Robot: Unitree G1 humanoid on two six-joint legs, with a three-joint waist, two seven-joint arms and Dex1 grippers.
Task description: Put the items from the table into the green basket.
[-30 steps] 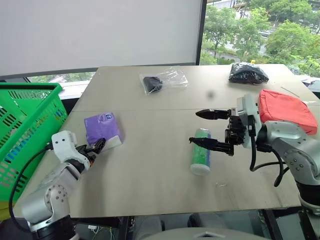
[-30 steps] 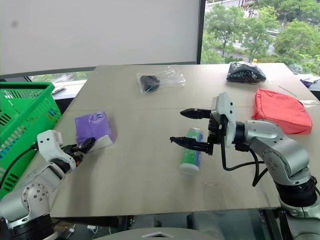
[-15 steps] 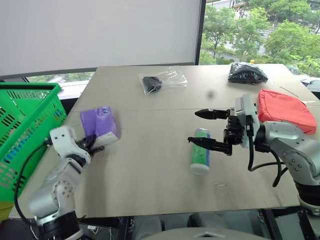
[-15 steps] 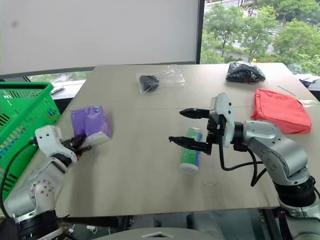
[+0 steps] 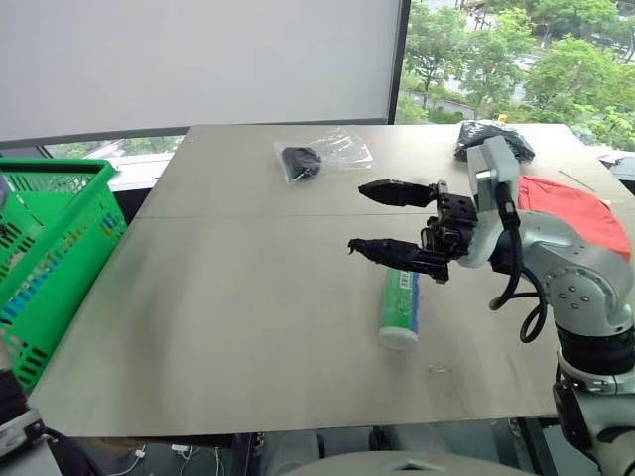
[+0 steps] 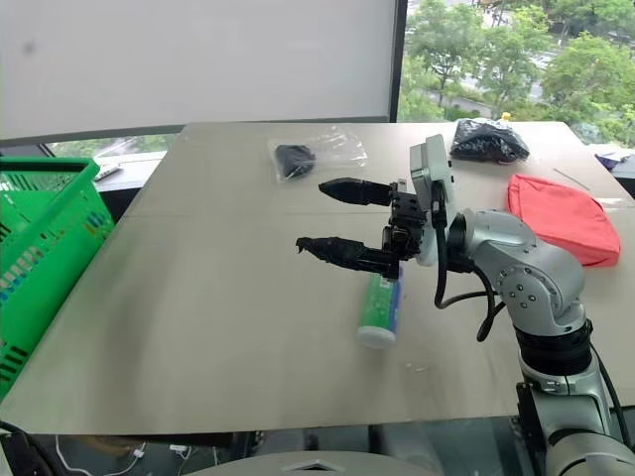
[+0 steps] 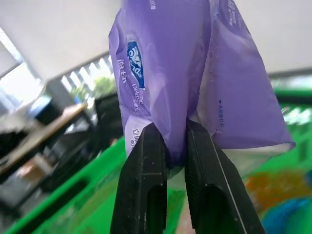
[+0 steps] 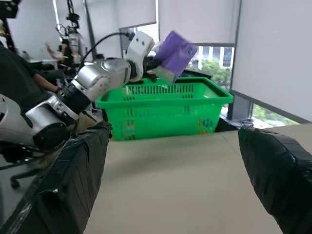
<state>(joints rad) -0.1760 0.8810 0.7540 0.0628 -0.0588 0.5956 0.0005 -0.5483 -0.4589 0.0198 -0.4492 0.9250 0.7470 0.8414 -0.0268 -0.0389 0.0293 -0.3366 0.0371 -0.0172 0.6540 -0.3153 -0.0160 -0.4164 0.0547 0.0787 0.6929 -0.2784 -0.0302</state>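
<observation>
My left gripper (image 7: 174,134) is shut on the purple tissue pack (image 7: 195,73), pinching its lower fold. The right wrist view shows that pack (image 8: 176,51) held in the air over the green basket (image 8: 165,105). The basket (image 5: 50,258) stands beside the table's left edge. My right gripper (image 5: 357,216) hovers open with nothing in it, well above the green cylinder (image 5: 400,305) lying on the table (image 5: 248,317). A clear bag with black contents (image 5: 319,157) lies at the far middle. The black bundle (image 5: 486,139) lies at the far right, and the red pouch (image 5: 575,213) is partly behind my right arm.
The basket's rim sits above the tabletop level. A seam (image 5: 248,218) crosses the table's width. A wall and a window rise behind the far edge. The table's left half (image 5: 198,297) is bare.
My left gripper shut on the purple pack, lifted it off the table and swung it left, out of the head views and over the basket. My right gripper rose slightly and shifted left, still open.
</observation>
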